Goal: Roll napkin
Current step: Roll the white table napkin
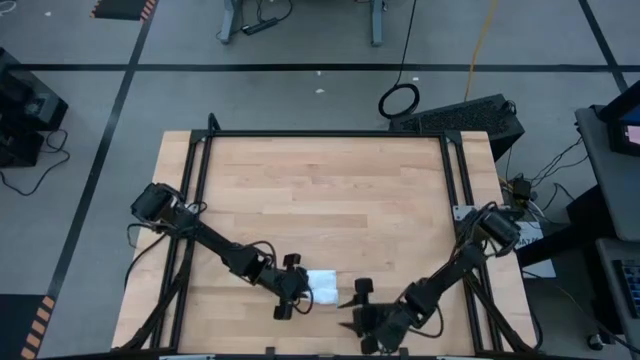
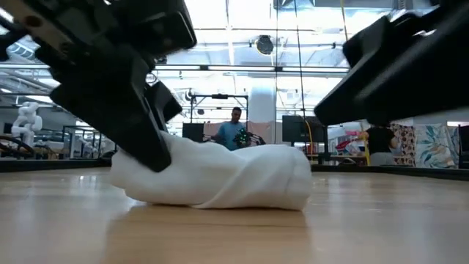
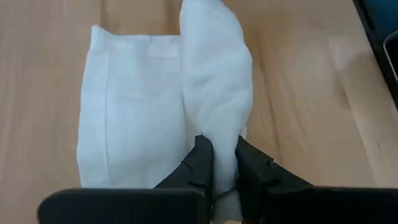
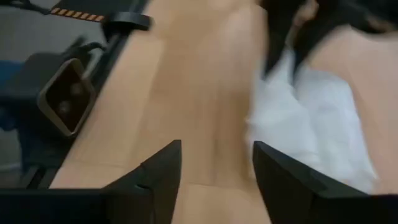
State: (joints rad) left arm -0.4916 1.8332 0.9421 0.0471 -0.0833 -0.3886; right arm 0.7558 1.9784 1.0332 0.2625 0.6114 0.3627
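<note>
Your napkin [image 1: 323, 286] lies on the wooden surface [image 1: 320, 190] near its front edge, between the two arms; one side of it is rolled into a thick tube while the rest lies flat beside the roll. Your left end effector [image 3: 225, 163] is clamped on the near end of that rolled part, its fingers [image 3: 200, 163] pinching the white cloth between them. Your right end effector [image 4: 217, 163] sits just beside the napkin, apart from it, with its fingers spread and nothing between them but bare wood. In the low view you can see a person [image 2: 234, 128] standing far behind the surface
</note>
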